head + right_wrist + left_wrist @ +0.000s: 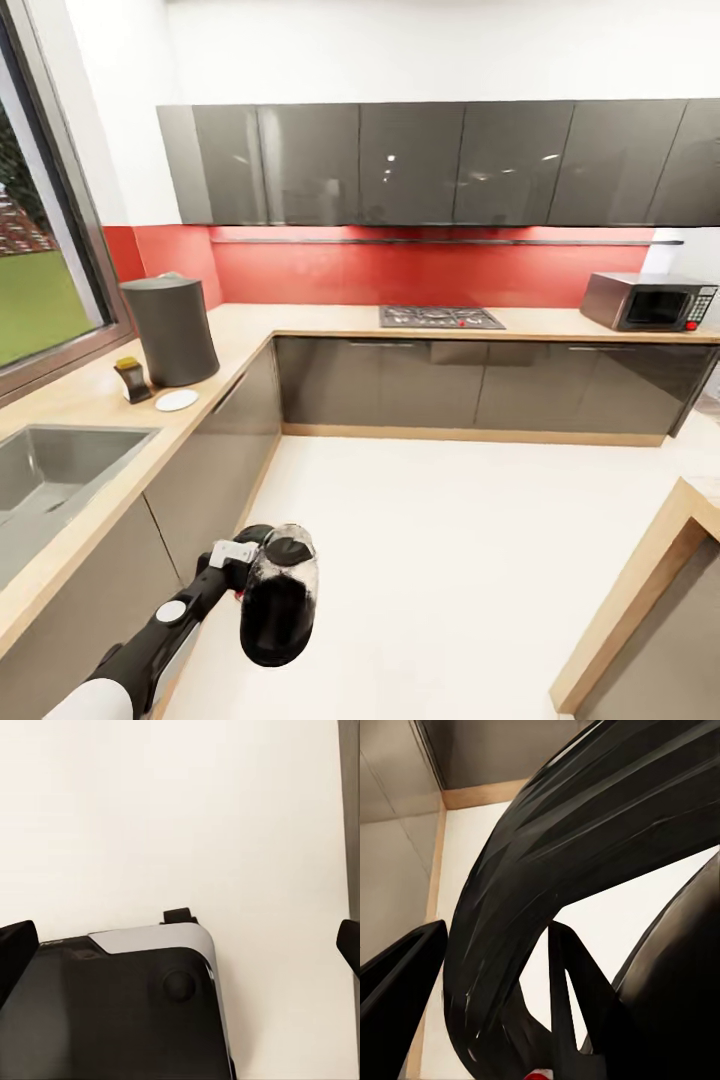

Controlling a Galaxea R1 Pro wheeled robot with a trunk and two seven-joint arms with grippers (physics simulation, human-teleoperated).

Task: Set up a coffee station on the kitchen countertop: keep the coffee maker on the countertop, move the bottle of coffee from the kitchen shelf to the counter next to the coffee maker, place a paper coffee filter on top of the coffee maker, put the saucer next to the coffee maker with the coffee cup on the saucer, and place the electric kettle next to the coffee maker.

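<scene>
- Beige wood-look countertop (330, 318) runs in an L along the left and far walls, head view. Coffee maker (172, 330) stands on the left run near the window edge; bottle of coffee (131, 379) just beside it on the sink side, saucer (177, 400) close to the front edge. Sink (40, 480) sits further along the run; hob (440, 317) and microwave (650, 301) on the far run. White floor (440, 560) wide open between cabinets.
- Left arm (160, 630) reaches up from the bottom edge; left gripper (245, 575) clamps the electric kettle (280, 595) by its handle, kettle hanging over the floor beside the cabinet fronts.
- Left wrist view: kettle handle (585, 847) loops between the dark fingers (574, 997), floor behind.
- Right wrist view: right gripper (184, 945) fingertips spread wide, nothing between; robot base (112, 1012) and pale floor below.
</scene>
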